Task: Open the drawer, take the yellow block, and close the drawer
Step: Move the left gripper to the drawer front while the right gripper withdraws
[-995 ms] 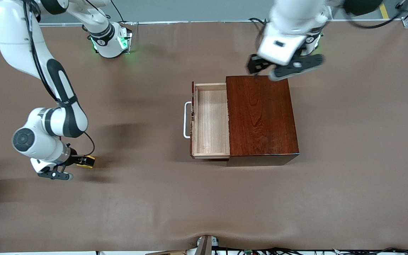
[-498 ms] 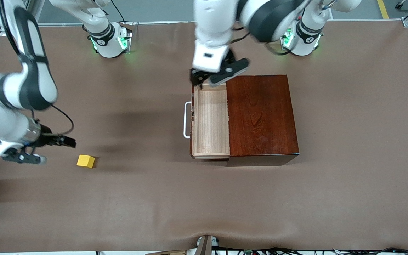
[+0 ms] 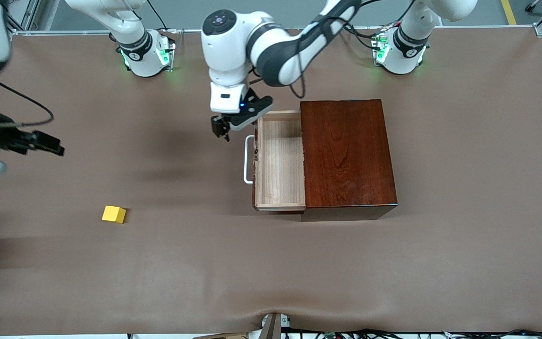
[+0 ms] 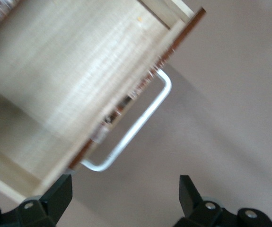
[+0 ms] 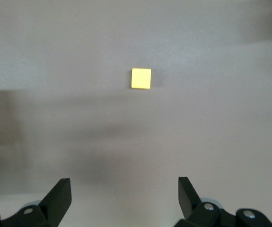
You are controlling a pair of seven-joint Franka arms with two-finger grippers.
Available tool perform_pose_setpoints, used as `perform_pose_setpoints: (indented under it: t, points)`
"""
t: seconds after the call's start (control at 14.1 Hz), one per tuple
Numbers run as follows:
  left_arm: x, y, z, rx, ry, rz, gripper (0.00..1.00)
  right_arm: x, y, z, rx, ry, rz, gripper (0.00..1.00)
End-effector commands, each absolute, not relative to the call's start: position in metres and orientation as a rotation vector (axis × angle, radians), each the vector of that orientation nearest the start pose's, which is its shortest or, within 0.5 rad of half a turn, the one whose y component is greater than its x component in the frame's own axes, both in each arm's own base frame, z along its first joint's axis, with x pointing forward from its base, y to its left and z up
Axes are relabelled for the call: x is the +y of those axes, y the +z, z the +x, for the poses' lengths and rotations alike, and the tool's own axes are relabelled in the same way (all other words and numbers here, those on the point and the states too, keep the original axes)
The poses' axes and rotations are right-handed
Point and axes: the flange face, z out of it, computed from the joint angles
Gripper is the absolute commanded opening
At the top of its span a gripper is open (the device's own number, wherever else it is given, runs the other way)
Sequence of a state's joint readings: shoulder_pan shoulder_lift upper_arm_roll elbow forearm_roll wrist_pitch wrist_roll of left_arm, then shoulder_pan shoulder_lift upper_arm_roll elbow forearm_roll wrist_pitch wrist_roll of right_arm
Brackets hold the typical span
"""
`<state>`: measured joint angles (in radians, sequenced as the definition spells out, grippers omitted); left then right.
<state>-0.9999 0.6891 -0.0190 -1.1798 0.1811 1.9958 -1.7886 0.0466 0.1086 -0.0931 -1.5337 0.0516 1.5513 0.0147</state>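
The yellow block (image 3: 114, 214) lies on the surface (image 3: 271, 263), out of the open drawer (image 3: 279, 160); closing it remains. Left end effector (image 3: 226, 126), fingers apart, hovers probably just beside the handle (image 3: 248, 159), at its 11 o'clock, and must push it. Right end effector (image 3: 40, 141), fingers apart, is rising away from the block.

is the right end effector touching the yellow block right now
Apart. In the right wrist view, bare table separates the open right end effector from the block.

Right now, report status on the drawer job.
Left gripper open, over table beside drawer handle. Right gripper open, empty. Drawer open; yellow block on table. Nothing in the way.
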Motion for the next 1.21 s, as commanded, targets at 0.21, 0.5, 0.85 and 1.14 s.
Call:
perform_pose_setpoints:
  t: [0.21, 0.5, 0.85, 1.14]
  points:
    - [-0.660, 0.342, 0.429, -1.387, -0.339, -3.043, 1.00, -0.013, 0.626, 0.548, 0.072, 0.149, -3.101, 1.00]
    - [-0.660, 0.324, 0.434, -1.459, -0.341, -3.025, 1.00, -0.004, 0.639, 0.530, 0.080, 0.163, -3.101, 1.00]
    - [-0.656, 0.304, 0.433, -1.626, -0.313, -2.899, 1.00, -0.008, 0.641, 0.507, 0.094, 0.167, -3.101, 1.00]
    - [-0.654, 0.292, 0.432, -1.670, -0.307, -2.842, 1.00, 0.007, 0.638, 0.504, 0.173, 0.222, -3.106, 1.00]
